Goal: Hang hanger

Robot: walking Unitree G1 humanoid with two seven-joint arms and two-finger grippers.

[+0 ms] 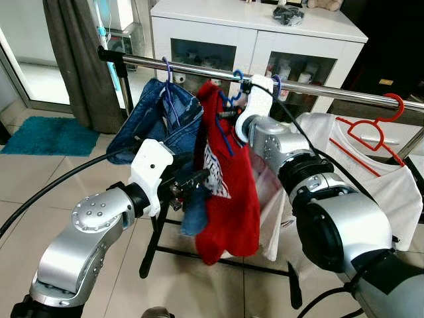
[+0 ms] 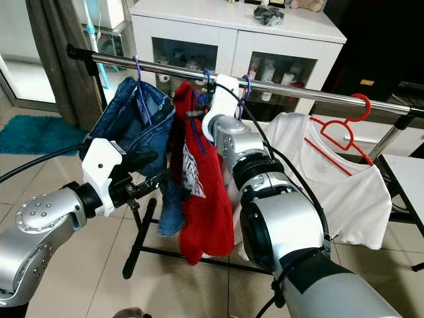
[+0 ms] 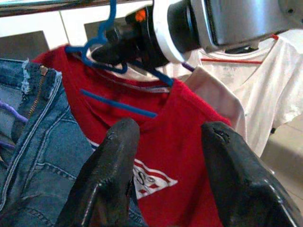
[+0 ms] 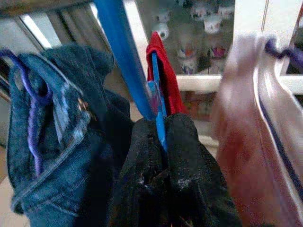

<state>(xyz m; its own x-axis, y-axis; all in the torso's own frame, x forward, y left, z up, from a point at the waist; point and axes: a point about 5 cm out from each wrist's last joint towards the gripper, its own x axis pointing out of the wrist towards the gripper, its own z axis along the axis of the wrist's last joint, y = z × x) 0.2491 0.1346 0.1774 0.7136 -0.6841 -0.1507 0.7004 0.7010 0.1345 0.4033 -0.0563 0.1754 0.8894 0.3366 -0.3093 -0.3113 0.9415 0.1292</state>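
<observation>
A blue hanger (image 1: 227, 99) carries a red shirt (image 1: 228, 199); its hook reaches up to the metal rail (image 1: 199, 68), and I cannot tell whether it rests on the rail. My right gripper (image 4: 161, 125) is shut on the hanger's blue wire just below the hook, close under the rail (image 2: 165, 68). Lower down, my left gripper (image 3: 165, 130) stands open in front of the red shirt (image 3: 180, 156), beside the jeans (image 1: 156, 116), with nothing between its fingers (image 3: 111, 161).
The jeans hang on a purple hanger (image 1: 167, 73) left of the red shirt. A pale garment (image 4: 246, 142) hangs just right of it, then a white shirt (image 1: 371, 165) on a red hanger (image 1: 381, 126). A white cabinet (image 1: 265, 26) stands behind, a curtain (image 1: 79, 59) far left.
</observation>
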